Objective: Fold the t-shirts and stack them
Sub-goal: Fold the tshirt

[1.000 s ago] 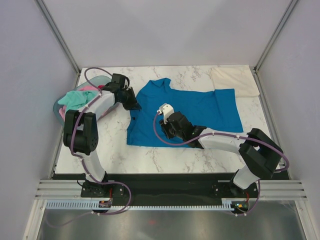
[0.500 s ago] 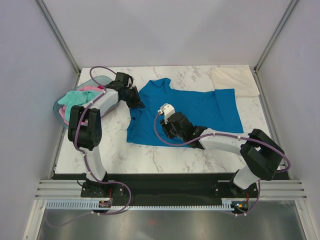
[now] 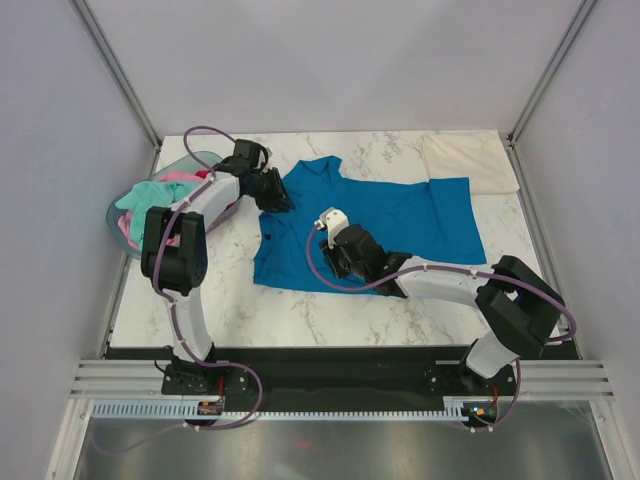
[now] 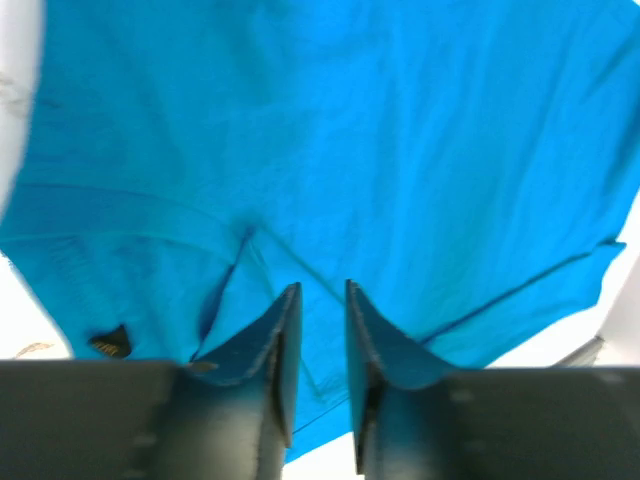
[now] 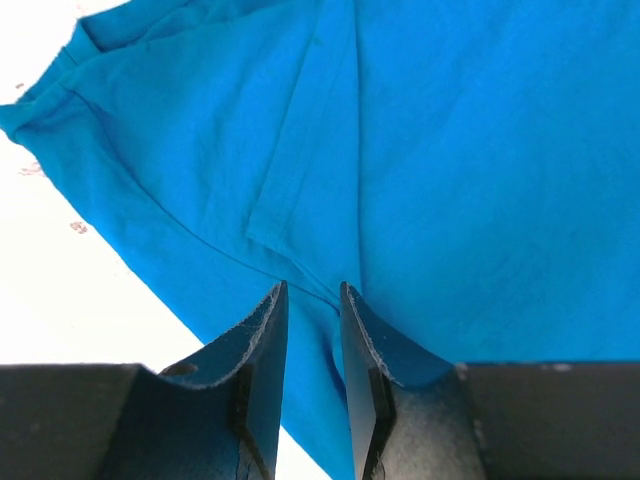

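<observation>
Nearly shut, the left gripper (image 4: 320, 296) and right gripper (image 5: 313, 292) hover over the blue t-shirt (image 3: 420, 215), between basket (image 3: 112, 214) and cream t-shirt (image 3: 470, 160).

No text, label, brand, number or sign is legible in any of the 3 views; the only candidate, a small dark patch (image 4: 110, 342) on the bright blue t-shirt (image 4: 400, 150), is too blurred to read.

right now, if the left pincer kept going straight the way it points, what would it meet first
The blue t-shirt; the left pincer is slightly open above it, with the table probably right beneath.
</observation>
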`<action>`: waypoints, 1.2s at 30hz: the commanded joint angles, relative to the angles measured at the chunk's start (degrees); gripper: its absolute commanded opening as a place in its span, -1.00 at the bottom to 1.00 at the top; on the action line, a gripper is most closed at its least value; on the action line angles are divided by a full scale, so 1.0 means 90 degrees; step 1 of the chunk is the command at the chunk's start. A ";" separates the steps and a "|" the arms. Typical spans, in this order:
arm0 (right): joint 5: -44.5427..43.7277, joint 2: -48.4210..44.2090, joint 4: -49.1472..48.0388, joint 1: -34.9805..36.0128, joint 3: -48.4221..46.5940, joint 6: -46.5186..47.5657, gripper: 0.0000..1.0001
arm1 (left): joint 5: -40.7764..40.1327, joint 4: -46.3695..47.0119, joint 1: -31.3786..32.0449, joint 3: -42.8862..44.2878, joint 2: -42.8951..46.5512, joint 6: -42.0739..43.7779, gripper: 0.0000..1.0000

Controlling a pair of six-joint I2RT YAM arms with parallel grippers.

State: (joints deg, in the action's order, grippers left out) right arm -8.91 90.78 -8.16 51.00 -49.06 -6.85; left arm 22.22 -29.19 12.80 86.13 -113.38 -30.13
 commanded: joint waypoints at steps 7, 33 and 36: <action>0.0276 0.0586 -0.0021 0.0143 -0.0545 -0.0020 -0.31 | -0.1941 -0.1385 0.0023 -0.0446 0.1502 0.0555 -0.32; -0.0123 0.0519 -0.0743 0.0134 0.0011 -0.0352 -0.38 | -0.1930 -0.0711 0.0199 -0.4042 0.2754 -0.0129 -0.41; -0.0172 0.0421 -0.0831 0.0104 0.0206 -0.0410 -0.38 | -0.2175 -0.0936 0.0297 -0.4023 0.2900 -0.0158 -0.39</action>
State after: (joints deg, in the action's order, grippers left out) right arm -8.82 97.32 -12.93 52.27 -48.36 -9.28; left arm 7.88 -34.50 14.61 49.01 -89.58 -30.65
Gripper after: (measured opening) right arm 0.313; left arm 0.301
